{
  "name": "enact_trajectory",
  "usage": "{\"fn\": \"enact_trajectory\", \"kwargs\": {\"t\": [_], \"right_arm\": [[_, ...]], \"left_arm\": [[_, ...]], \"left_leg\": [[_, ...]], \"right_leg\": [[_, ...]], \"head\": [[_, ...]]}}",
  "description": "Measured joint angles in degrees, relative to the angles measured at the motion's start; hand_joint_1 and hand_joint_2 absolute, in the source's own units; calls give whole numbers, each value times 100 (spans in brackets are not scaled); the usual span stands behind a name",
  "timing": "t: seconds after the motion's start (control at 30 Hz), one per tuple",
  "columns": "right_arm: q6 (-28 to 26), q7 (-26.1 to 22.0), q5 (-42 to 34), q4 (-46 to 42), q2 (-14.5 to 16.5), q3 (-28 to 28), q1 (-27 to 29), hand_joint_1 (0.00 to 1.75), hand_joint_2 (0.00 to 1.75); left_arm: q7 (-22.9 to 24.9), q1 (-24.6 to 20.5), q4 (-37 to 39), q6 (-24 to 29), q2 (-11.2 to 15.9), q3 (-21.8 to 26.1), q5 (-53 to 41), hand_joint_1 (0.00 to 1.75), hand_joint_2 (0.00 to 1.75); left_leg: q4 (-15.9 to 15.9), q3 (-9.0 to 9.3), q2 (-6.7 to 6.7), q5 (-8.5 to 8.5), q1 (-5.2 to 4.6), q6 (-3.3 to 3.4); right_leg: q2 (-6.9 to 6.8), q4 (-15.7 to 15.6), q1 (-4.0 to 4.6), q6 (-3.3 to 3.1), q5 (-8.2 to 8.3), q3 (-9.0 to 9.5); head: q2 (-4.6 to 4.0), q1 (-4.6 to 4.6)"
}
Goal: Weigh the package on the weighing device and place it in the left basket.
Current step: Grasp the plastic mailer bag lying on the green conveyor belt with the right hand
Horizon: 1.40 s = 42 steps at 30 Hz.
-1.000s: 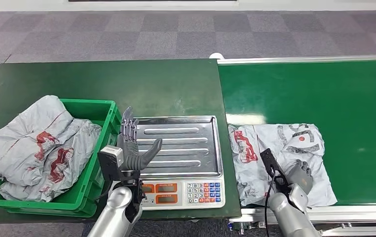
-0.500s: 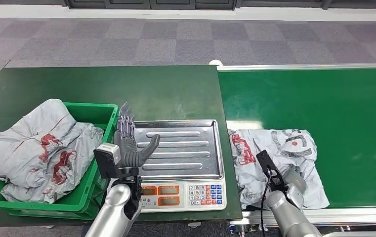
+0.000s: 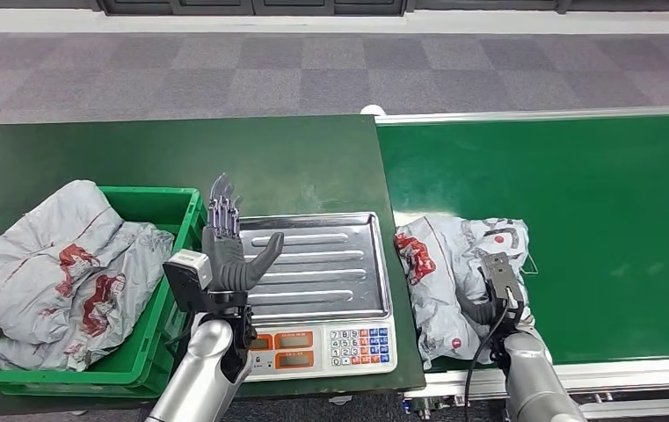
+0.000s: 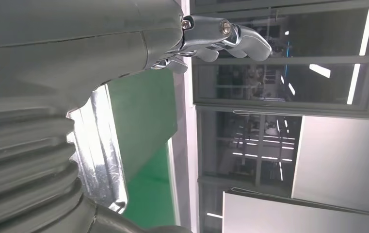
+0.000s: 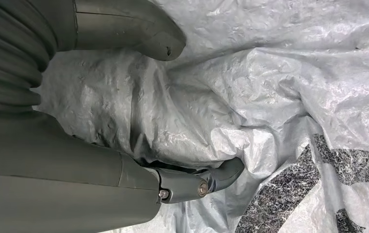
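The grey plastic package point(image 3: 454, 264) with red and black print lies bunched up on the green conveyor belt point(image 3: 594, 220), close to the scale. My right hand point(image 3: 491, 303) grips its near side. In the right wrist view the thumb point(image 5: 143, 29) and a curled finger point(image 5: 221, 177) dig into the crumpled film point(image 5: 269, 97). My left hand point(image 3: 229, 255) stands upright and open over the left edge of the scale's steel tray point(image 3: 330, 264), holding nothing. The left wrist view shows the same hand point(image 4: 75, 58) with the tray point(image 4: 100, 145) beyond it.
The green basket point(image 3: 185, 207) sits left of the scale and holds other grey packages point(image 3: 67, 272) that spill over its left rim. The scale's keypad and displays point(image 3: 361, 345) face me at the table's front edge. The dark green table point(image 3: 181, 149) extends behind.
The camera has shifted slightly. My right hand has closed on the package, which has crumpled and slid left toward the scale. The left hand keeps its raised pose.
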Motion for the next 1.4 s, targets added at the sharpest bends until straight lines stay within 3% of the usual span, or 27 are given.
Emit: {"fn": "enact_trajectory", "kwargs": {"t": [0.1, 0.13, 0.27, 0.43, 0.6, 0.7, 1.0, 1.4], "right_arm": [[-323, 92, 115, -22, 50, 18, -1, 143, 175], [-511, 155, 198, -31, 67, 44, -6, 175, 175], [-1329, 378, 518, -113, 129, 261, -24, 175, 175], [-1913, 432, 623, -284, 179, 480, 35, 175, 175], [-2500, 623, 637, -1198, 279, 907, 432, 175, 175], [-2591, 838, 635, -2016, 298, 1282, 712, 175, 175], [-2829, 887, 627, -3671, 254, 1961, 1083, 175, 175], [-3024, 774, 638, -4259, 221, 2183, 1196, 175, 175]], "left_arm": [[16, 9, 3, 34, 5, 1, 6, 0, 175], [28, 14, 2, 49, 7, 1, 5, 0, 175], [96, 59, -21, 109, 13, 1, -7, 0, 175], [157, 130, -38, 126, 43, 2, -29, 0, 175], [211, 183, -38, 149, 67, 2, -95, 0, 175], [219, 221, -38, 167, 78, 2, -140, 0, 175], [207, 278, -54, 194, 121, 2, -390, 0, 175], [188, 288, -85, 235, 147, 2, -512, 0, 175]], "left_leg": [[-1, 2, -10, -2, 0, 0], [-1, 4, -16, -3, 0, 1], [1, 28, -77, 14, -2, 9], [2, 8, -120, 26, -13, 13], [2, -51, -138, 36, -19, 2], [2, -81, -139, 40, -25, -3], [0, -117, -141, 46, -35, -12], [0, -123, -150, 51, -40, -12]], "right_leg": [[-10, 0, 0, -1, -11, 8], [-19, 0, -1, 1, -14, 13], [-72, 1, -6, 5, -18, 20], [-107, 5, -11, 7, -15, 6], [-121, 18, -13, 6, -14, -54], [-122, 29, -17, 5, -14, -92], [-123, 49, -27, 1, -17, -142], [-131, 51, -31, 0, -17, -144]], "head": [[0, 1], [0, 1], [0, 0], [0, 1], [0, 1], [0, 1], [0, 1], [0, 1]]}}
